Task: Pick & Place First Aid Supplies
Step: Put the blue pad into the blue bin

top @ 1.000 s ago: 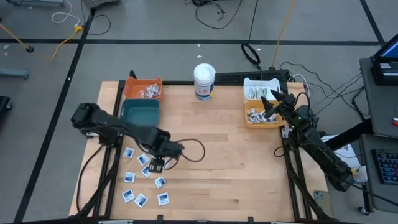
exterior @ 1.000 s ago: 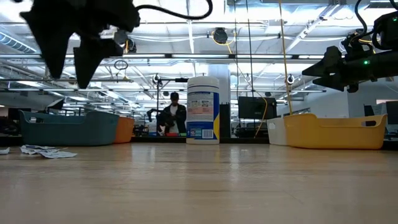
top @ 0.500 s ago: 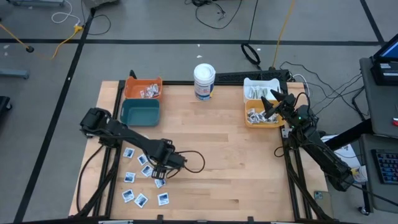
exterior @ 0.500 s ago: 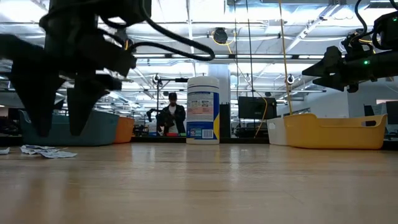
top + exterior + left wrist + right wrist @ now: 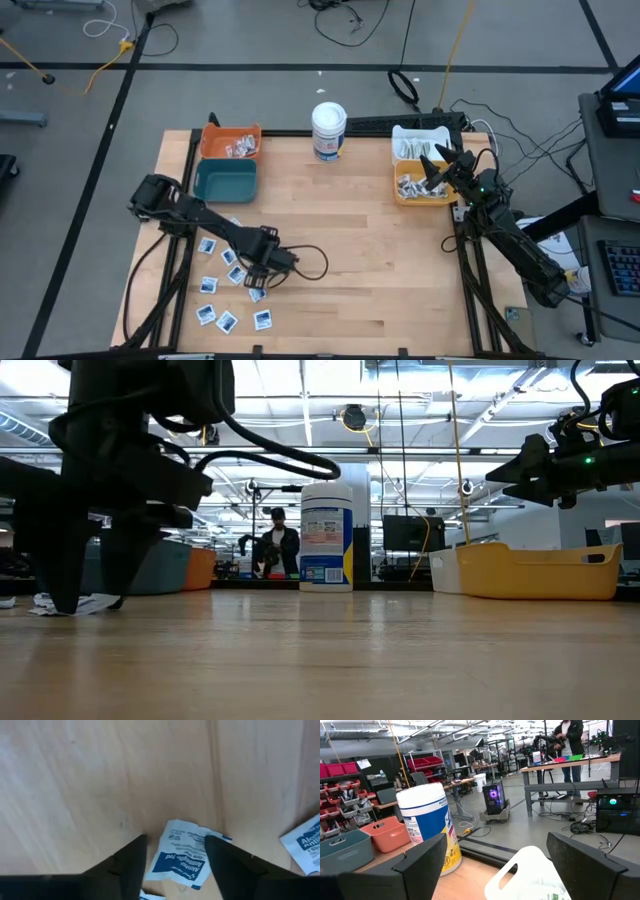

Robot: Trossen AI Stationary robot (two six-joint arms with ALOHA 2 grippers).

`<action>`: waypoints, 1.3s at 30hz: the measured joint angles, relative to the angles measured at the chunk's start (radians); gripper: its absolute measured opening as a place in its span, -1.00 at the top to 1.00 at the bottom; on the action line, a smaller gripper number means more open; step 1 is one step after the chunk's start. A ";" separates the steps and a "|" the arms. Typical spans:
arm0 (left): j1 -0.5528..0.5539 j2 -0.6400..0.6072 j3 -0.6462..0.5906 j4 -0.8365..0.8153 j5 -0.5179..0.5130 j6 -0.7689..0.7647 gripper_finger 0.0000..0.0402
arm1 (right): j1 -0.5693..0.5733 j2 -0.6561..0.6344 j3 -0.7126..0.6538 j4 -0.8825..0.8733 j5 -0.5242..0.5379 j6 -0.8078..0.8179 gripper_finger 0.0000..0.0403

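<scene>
Fingers of my left gripper are spread wide and reach down to the table, one on either side of a white-and-blue sachet that lies flat between them, not yet pinched. More sachets lie scattered just beside it on the near left of the table; one shows at the edge of my wrist view. My right gripper hangs over the yellow bin at the far right, fingers open and empty. A white tub stands at the far middle.
</scene>
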 joint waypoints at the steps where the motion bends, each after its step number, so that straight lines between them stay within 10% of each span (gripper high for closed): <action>1: -0.001 0.000 -0.003 0.004 0.001 0.004 0.03 | 0.000 0.000 0.000 0.000 0.000 0.000 -0.67; 11: 0.002 -0.008 -0.009 0.040 -0.007 -0.002 0.94 | 0.000 0.000 0.000 0.000 0.000 0.000 -0.67; 39: 0.486 -0.430 -0.002 -0.306 -0.061 -0.743 0.99 | 0.000 0.000 0.000 -0.001 0.000 0.000 -0.67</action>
